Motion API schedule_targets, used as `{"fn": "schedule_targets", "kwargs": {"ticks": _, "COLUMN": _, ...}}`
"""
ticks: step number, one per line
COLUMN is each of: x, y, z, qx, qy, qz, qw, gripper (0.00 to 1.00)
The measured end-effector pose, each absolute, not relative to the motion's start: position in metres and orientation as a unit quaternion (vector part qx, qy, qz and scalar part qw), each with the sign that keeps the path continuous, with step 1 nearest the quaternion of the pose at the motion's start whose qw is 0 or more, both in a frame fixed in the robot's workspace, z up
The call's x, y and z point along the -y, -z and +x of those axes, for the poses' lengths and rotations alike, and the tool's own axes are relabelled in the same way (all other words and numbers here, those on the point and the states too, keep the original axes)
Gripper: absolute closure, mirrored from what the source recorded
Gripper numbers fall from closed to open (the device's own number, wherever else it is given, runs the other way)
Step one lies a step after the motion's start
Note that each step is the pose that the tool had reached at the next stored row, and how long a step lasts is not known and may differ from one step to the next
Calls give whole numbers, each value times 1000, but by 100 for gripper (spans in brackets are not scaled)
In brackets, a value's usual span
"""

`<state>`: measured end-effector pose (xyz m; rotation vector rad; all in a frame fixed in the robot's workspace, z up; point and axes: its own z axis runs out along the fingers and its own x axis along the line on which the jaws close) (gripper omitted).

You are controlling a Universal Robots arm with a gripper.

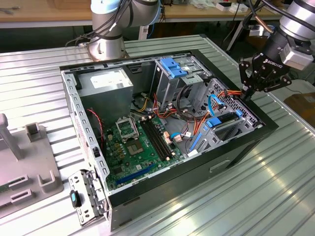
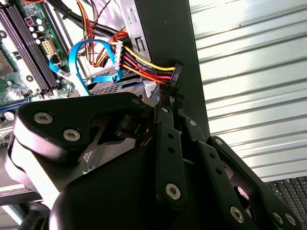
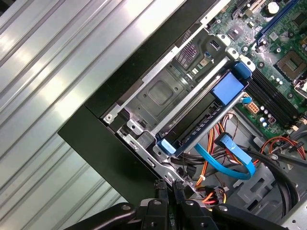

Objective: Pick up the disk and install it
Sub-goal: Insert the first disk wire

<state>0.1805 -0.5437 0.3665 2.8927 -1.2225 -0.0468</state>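
Bright glare streaks the ribbed metal table [image 1: 275,187].

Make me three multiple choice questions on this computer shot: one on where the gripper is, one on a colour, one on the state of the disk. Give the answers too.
1. Where is the gripper in the exterior view?
A. by the case's rim at the exterior view's right
B. by the case's rim at the exterior view's left
C. over the case's middle

2. What colour is the disk's carrier?
A. red
B. blue
C. yellow

3. How is the disk placed?
A. held in the gripper
B. lying outside the case
C. sitting in the drive cage

Answers:
1. A, the gripper hangs at the rim beside the drive cage.
2. B, bright blue plastic frames the disk in the first wrist view.
3. C, the disk lies inside the metal cage, apart from the gripper.
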Motion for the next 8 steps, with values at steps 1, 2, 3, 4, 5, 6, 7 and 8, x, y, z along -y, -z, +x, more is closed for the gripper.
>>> {"fn": "schedule_targets", "kwargs": {"ticks": 1, "x": 544, "y": -366, "z": 180, "qx": 389, "qy": 15, "qz": 921, "qw": 0, "gripper": 84}}
{"fn": "schedule_targets", "kwargs": {"ticks": 2, "x": 544, "y": -366, "z": 180, "qx": 389, "qy": 15, "qz": 921, "qw": 0, "gripper": 84}}
{"fn": "schedule_targets", "kwargs": {"ticks": 3, "x": 544, "y": -367, "z": 180, "qx": 389, "qy": 15, "qz": 921, "qw": 0, "gripper": 84}}
{"fn": "schedule_targets", "kwargs": {"ticks": 4, "x": 543, "y": -366, "z": 180, "qx": 389, "qy": 15, "qz": 921, "qw": 0, "gripper": 84}}
{"fn": "schedule_targets", "kwargs": {"ticks": 5, "x": 543, "y": -366, "z": 180, "qx": 389, "qy": 15, "qz": 921, "qw": 0, "gripper": 84}}
{"fn": "schedule_targets", "kwargs": {"ticks": 6, "x": 543, "y": -367, "z": 180, "qx": 389, "qy": 15, "qz": 921, "qw": 0, "gripper": 84}}
{"fn": "schedule_targets", "kwargs": {"ticks": 7, "x": 543, "y": -366, "z": 180, "qx": 389, "qy": 15, "qz": 921, "qw": 0, "gripper": 84}}
{"fn": "schedule_targets", "kwargs": {"ticks": 8, "x": 543, "y": -366, "z": 180, "qx": 389, "qy": 15, "qz": 921, "qw": 0, "gripper": 84}}
